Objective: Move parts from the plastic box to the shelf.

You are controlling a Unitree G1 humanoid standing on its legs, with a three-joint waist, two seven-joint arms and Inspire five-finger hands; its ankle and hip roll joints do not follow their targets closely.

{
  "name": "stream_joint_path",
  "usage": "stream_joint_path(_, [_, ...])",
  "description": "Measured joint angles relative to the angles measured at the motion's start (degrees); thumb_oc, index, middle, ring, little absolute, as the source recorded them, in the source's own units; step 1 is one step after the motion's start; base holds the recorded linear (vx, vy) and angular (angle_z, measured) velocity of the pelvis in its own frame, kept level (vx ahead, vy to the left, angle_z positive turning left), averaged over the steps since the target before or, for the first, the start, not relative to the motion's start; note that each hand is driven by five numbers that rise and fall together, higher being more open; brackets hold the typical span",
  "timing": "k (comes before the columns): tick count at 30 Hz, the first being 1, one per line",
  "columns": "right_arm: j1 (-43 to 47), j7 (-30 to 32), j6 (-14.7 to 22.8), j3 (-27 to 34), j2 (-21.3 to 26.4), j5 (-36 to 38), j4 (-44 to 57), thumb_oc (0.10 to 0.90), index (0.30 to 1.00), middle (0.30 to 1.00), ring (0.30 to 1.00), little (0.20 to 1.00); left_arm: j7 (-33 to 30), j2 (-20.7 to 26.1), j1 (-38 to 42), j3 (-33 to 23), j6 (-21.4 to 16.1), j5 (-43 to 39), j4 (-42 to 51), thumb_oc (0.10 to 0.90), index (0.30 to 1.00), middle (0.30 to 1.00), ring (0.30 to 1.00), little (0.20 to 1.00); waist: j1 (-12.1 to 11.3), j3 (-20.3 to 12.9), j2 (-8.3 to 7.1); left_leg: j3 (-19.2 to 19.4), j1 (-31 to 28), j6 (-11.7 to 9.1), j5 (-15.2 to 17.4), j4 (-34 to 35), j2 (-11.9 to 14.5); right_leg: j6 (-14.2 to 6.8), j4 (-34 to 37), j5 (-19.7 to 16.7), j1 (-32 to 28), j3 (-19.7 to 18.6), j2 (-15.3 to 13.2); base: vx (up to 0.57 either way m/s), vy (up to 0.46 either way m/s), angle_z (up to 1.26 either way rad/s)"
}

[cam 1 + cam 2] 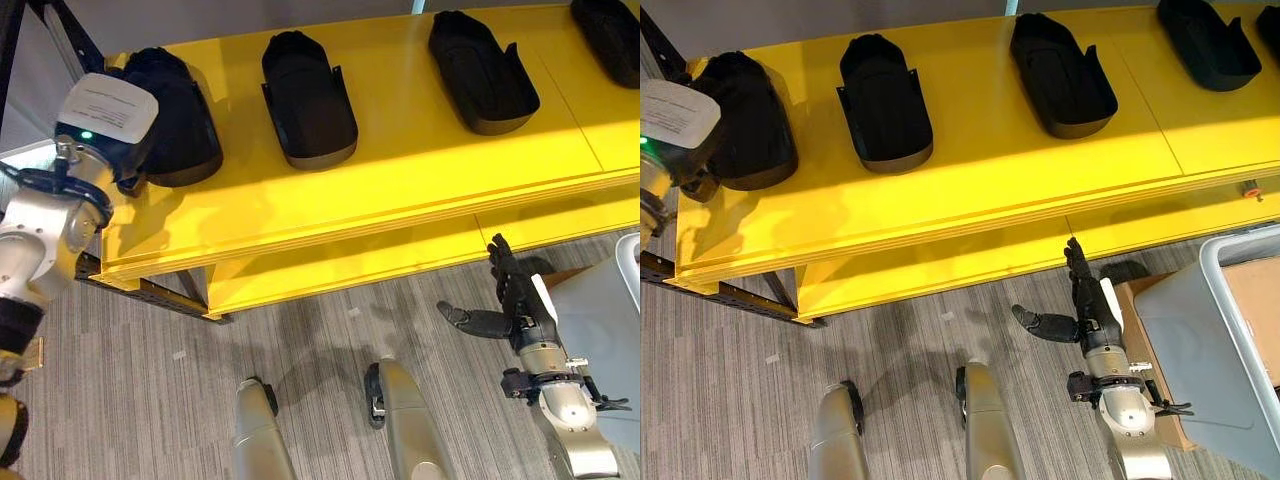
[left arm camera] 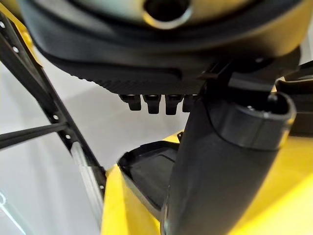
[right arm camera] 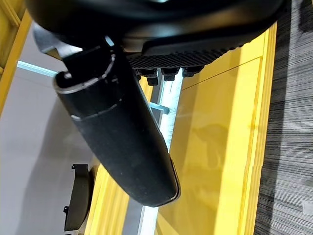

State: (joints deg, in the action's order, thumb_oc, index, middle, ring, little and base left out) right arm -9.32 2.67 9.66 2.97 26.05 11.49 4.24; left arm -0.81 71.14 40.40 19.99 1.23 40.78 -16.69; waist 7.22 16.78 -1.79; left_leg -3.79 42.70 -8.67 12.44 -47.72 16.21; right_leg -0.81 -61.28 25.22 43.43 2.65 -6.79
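Left robot hand at leftmost black part on yellow shelf, grip unclear; right robot hand spread, empty. Seat flat before withdrawing.

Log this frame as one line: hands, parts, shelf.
left hand: at leftmost part, grip hidden | right hand: open, empty, below shelf | row of black parts on shelf | plastic box: right

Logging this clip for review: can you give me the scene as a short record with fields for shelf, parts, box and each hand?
shelf: yellow shelf, two levels
parts: black parts in a row on the top level
box: grey plastic box at robot's right, on the floor side
left hand: left hand at the leftmost part, fingers hidden
right hand: right hand open, empty, below the shelf edge
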Motion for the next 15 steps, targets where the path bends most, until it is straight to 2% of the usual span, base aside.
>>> stream_joint_path(2, [-0.01,-0.2,0.0,0.03,-0.06,-0.01,0.0,0.9,1.0,1.0,1.0,1.0,-0.01,0.04,-4.55,-4.42,-0.01,0.0,1.42,0.9,1.0,1.0,1.0,1.0,-0.33,0.01,-0.01,0.01,0.06,0.01,0.01,-0.03,0.0,0.0,0.01,0.0,0.0,-0.01,-0.02,0.0,0.0,0.0])
stream_joint_path(4, [-0.15,-0.2,0.0,0.08,-0.06,-0.01,0.0,0.9,1.0,1.0,1.0,1.0,-0.02,0.11,-6.23,-5.67,-0.06,0.01,1.81,0.9,1.0,1.0,1.0,1.0,-0.69,0.01,0.0,0.01,0.06,0.02,0.01,-0.02,-0.01,0.0,0.01,0.0,0.01,0.0,-0.02,0.0,0.0,0.0])
stream_joint_path(5, [-0.21,-0.25,0.0,0.28,-0.38,-0.02,-0.01,0.9,1.0,1.0,1.0,1.0,-0.06,0.32,-13.18,-11.42,-0.19,0.07,4.04,0.9,1.0,1.0,1.0,1.0,-1.0,0.04,0.01,0.01,0.1,0.06,0.08,-0.05,0.0,0.02,0.01,0.02,0.08,-0.04,-0.02,0.0,0.0,0.0])
stream_joint_path(10, [-0.28,-0.4,-0.04,0.58,-0.77,-0.04,-0.02,0.9,1.0,1.0,1.0,1.0,0.0,2.21,-23.75,-17.74,-0.31,0.13,7.13,0.9,1.0,1.0,1.0,1.0,-2.28,0.37,-0.07,-0.03,0.3,0.06,0.08,-0.09,-0.06,0.0,0.02,0.06,0.11,0.02,-0.11,0.0,0.0,0.0])
stream_joint_path(15, [0.43,-0.76,-0.06,0.66,-0.9,-0.06,0.0,0.9,1.0,1.0,1.0,1.0,0.02,2.21,-28.05,-22.07,-0.45,0.13,11.46,0.9,1.0,1.0,1.0,1.0,-3.02,0.73,-0.11,-0.12,0.45,0.07,0.08,-0.14,-0.21,-0.02,0.03,0.05,0.09,0.12,-0.29,0.0,0.0,0.0])
